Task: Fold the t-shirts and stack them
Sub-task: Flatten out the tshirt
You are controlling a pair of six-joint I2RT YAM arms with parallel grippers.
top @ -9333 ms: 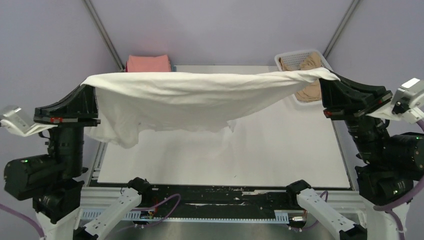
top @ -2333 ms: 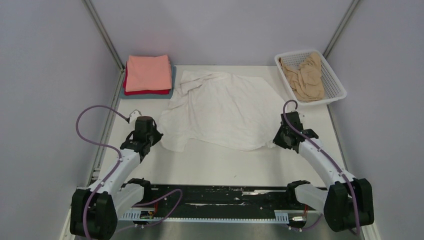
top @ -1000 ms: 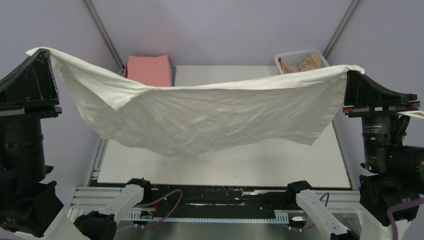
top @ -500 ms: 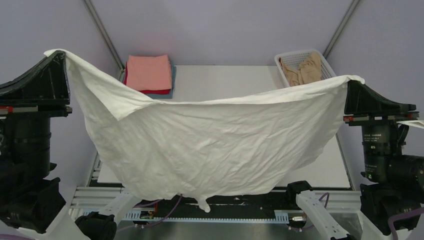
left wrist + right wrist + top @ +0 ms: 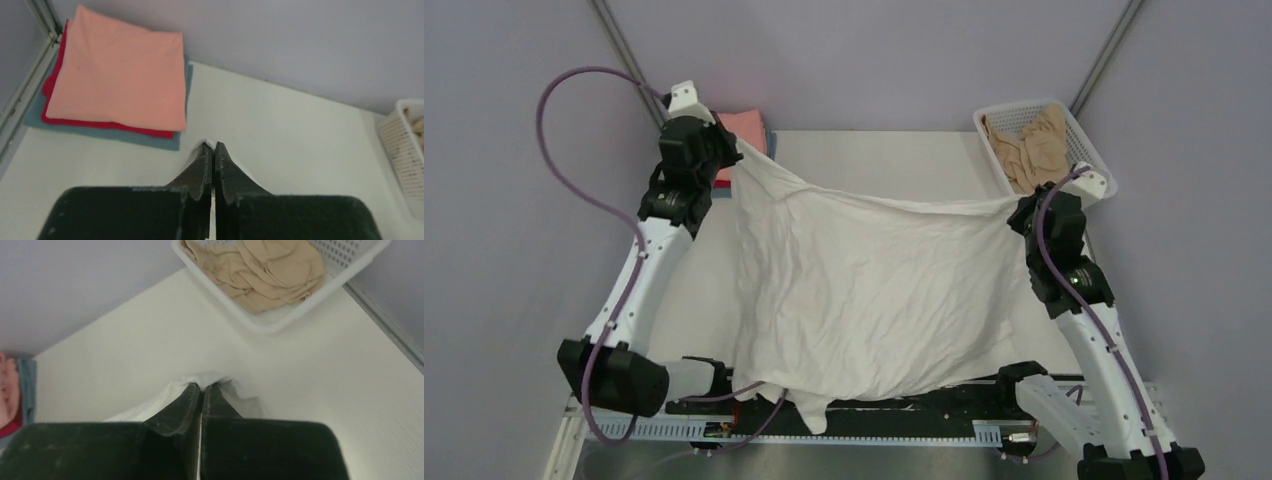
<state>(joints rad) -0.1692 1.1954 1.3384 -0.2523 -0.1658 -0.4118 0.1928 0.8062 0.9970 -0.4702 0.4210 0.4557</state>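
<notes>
White tabletop [image 5: 894, 160], lilac walls [image 5: 864, 50], L gripper [image 5: 734, 151] & R gripper [image 5: 1015, 208] each pinched on white t-shirt [image 5: 864, 290]

white shirt [image 5: 864, 290]: creased, hung up by its two upper corners, spread wide over the table [image 5: 874, 160]; top edge sags between the corners, lower edge trails past the near table edge.
pink shirt [image 5: 120, 80]: folded square, top of the stack at the far left corner.
red shirt [image 5: 155, 131]: folded, under the pink.
grey-blue shirt [image 5: 167, 143]: folded, bottom of the stack.
tan shirt [image 5: 260, 267]: crumpled in the basket [image 5: 272, 322], far right.
</notes>
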